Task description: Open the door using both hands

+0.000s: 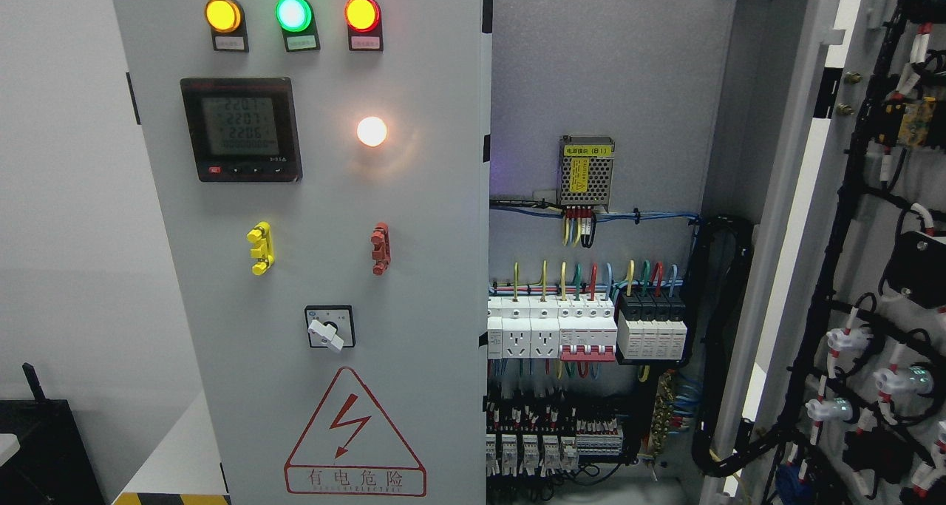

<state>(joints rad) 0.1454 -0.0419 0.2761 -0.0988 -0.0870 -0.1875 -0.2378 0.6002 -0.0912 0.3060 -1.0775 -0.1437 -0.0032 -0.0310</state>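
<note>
A grey electrical cabinet fills the head view. Its left door [310,194] stands shut, carrying yellow, green and red lamps [293,13], a digital meter [242,129], a lit white lamp [372,131], a yellow handle [261,248], a red handle [380,248] and a rotary switch [329,327]. The right door [872,268] is swung wide open at the right edge, its inner side with black wiring facing me. The cabinet interior [599,283] shows breakers and coloured wires. Neither of my hands nor arms appears in the picture.
A red lightning warning triangle [355,435] marks the lower left door. A white wall lies to the left, with a dark object [41,446] at the lower left corner. A power supply module [586,170] hangs inside on the back panel.
</note>
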